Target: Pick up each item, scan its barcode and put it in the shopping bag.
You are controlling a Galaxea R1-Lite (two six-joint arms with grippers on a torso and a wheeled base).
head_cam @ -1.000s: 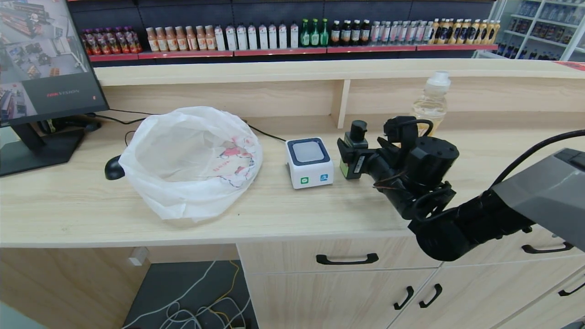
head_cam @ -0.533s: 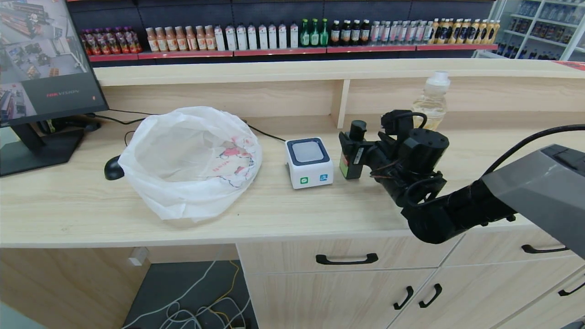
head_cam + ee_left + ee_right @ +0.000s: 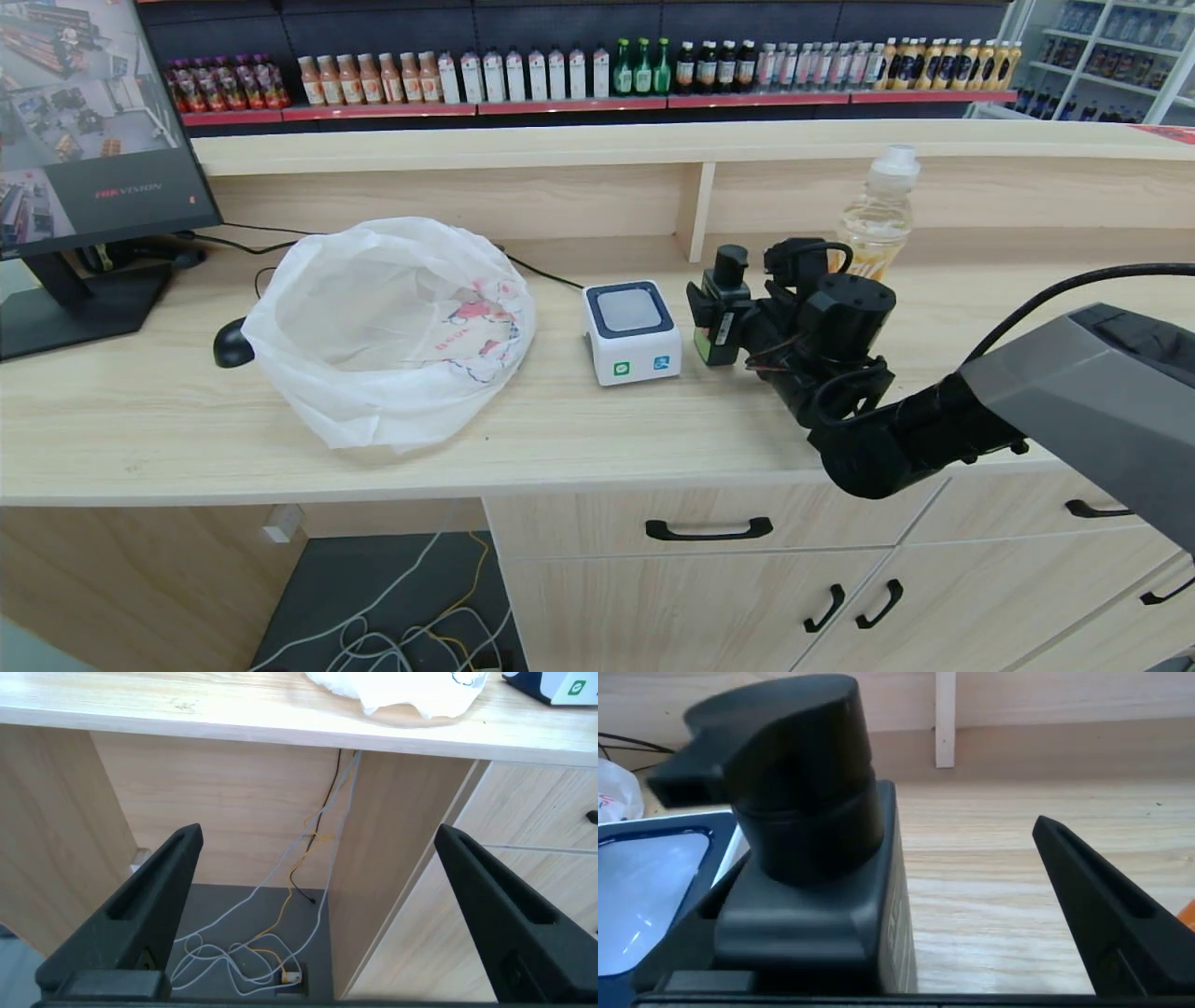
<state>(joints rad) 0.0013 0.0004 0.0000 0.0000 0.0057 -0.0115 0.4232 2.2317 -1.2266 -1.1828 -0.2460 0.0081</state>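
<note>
While the right gripper (image 3: 719, 313) sat spread around the bottle (image 3: 730, 266), hugging one side, uneven closing could have knocked it over or into the scanner (image 3: 630, 331).

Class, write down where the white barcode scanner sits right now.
In the head view, the barcode scanner stands on the counter, between the shopping bag on its left and the black pump bottle on its right.

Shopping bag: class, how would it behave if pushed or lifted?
The shopping bag looks thin and crumpled, so probably floppy and light. Sitting loose on the smooth counter, it would likely slide or buckle when pushed, not tip.
</note>
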